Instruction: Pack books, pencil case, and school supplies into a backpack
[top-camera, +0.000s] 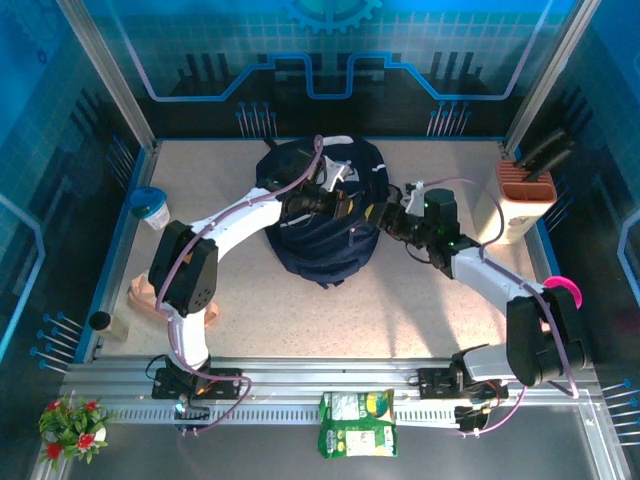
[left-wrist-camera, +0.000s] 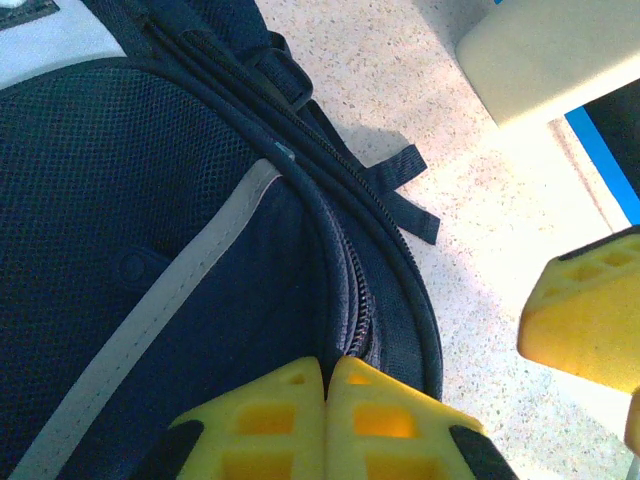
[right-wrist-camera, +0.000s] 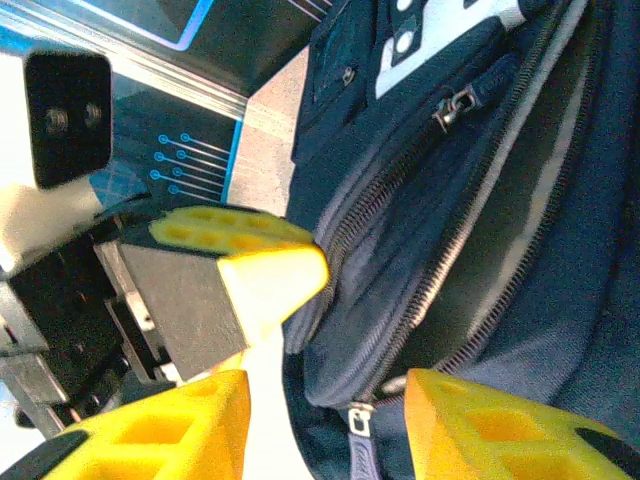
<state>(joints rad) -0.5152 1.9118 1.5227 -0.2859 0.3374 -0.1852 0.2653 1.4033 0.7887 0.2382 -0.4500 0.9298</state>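
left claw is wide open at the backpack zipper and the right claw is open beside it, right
No: the left claw is shut tight at the backpack's zipper, as the left wrist view shows. The right claw is open beside it.

Left fingers (left-wrist-camera: 270, 425) together, right fingers (right-wrist-camera: 510, 425) apart

Speckled beige tabletop (top-camera: 420, 320) inside blue circuit-patterned walls (top-camera: 330, 50) (cool blue light), ribbed metal rail (top-camera: 300, 385) along near edge.
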